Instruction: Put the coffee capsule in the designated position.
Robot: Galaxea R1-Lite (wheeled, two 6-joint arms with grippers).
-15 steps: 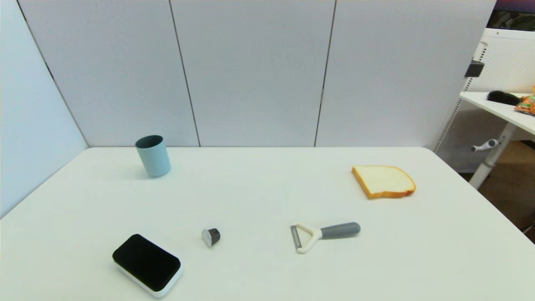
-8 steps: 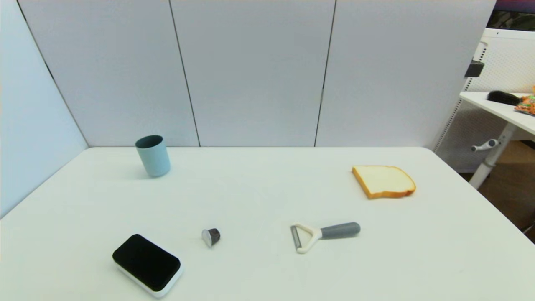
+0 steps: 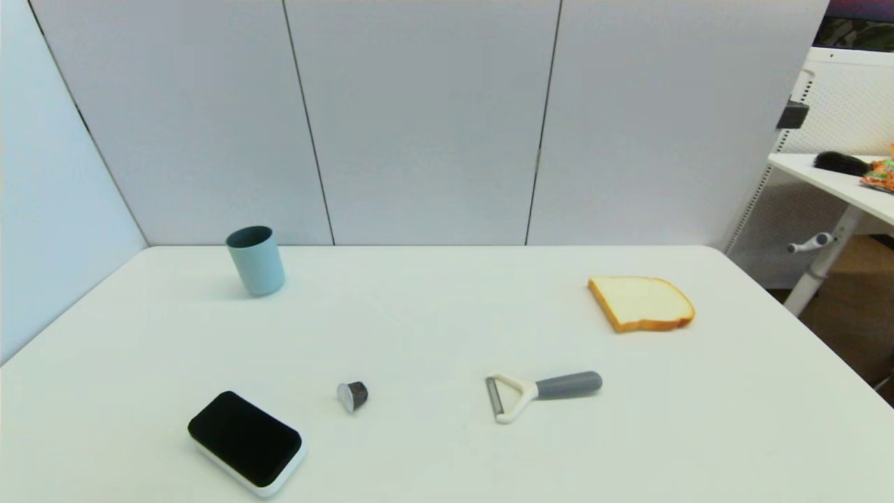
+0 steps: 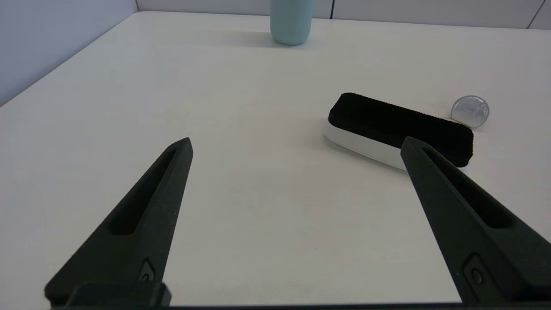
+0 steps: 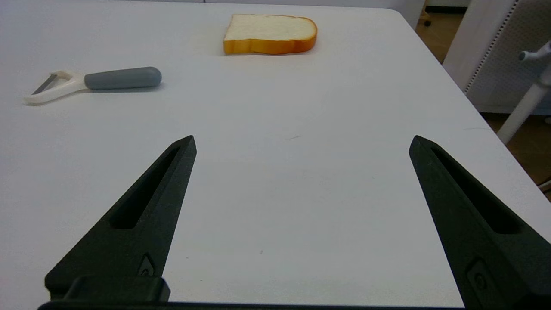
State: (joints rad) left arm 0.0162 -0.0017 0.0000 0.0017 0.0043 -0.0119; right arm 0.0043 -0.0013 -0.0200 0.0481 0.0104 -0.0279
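Observation:
The coffee capsule (image 3: 353, 396) lies on its side on the white table, front centre-left, its silver foil end facing left. In the left wrist view only that foil end (image 4: 470, 111) shows, behind the black eraser. My left gripper (image 4: 295, 144) hovers open over bare table, short of the eraser, nothing between its fingers. My right gripper (image 5: 301, 143) is open too, over bare table on the right side, far from the capsule. Neither arm shows in the head view. No marked spot is visible on the tabletop.
A black-topped white eraser block (image 3: 246, 441) lies front left beside the capsule. A pale blue cup (image 3: 255, 260) stands back left. A peeler with a grey handle (image 3: 541, 390) lies right of the capsule, and a bread slice (image 3: 640, 302) lies back right.

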